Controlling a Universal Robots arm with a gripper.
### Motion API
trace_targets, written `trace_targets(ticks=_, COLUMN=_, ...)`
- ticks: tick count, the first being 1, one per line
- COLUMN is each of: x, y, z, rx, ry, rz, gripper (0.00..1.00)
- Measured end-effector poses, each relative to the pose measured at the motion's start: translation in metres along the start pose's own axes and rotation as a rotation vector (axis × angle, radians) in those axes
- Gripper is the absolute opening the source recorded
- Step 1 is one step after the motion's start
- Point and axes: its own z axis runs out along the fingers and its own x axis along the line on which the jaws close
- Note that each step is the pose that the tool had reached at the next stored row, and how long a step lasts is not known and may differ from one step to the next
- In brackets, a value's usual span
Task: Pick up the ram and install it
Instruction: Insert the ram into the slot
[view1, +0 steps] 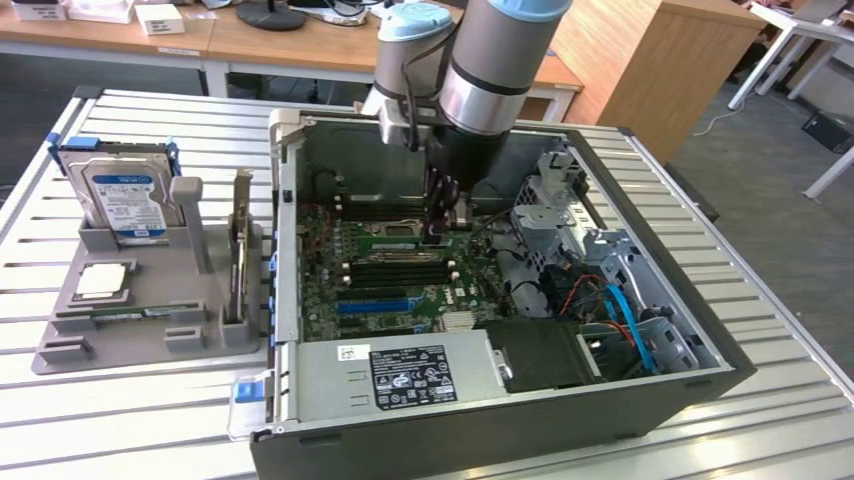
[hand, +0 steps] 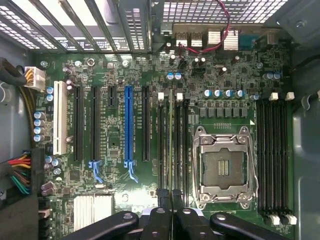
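Two black fingers (hand: 161, 205) of the gripper (hand: 169, 193) are pinched narrow on the ram (hand: 171, 140). It is held edge-up above the slots near the middle of the motherboard (hand: 115, 140), just beside the empty processor socket (hand: 223, 165). The installing step is in hand, I'd say. The stick isn't seated yet. Seating calls for a straight, even push so the white end latches (hand: 161, 96) catch.
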Motion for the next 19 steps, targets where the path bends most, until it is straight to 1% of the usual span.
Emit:
trace_targets(ticks=11, x=0.0, y=-0.0027, z=0.0007, rx=-0.0001, ry=0.0002, rz=-0.008, gripper=0.12)
trace_targets(ticks=19, x=0.0002, y=-0.0031, z=0.0085, rx=-0.0002, ry=0.0004, rz=-0.008, gripper=0.12)
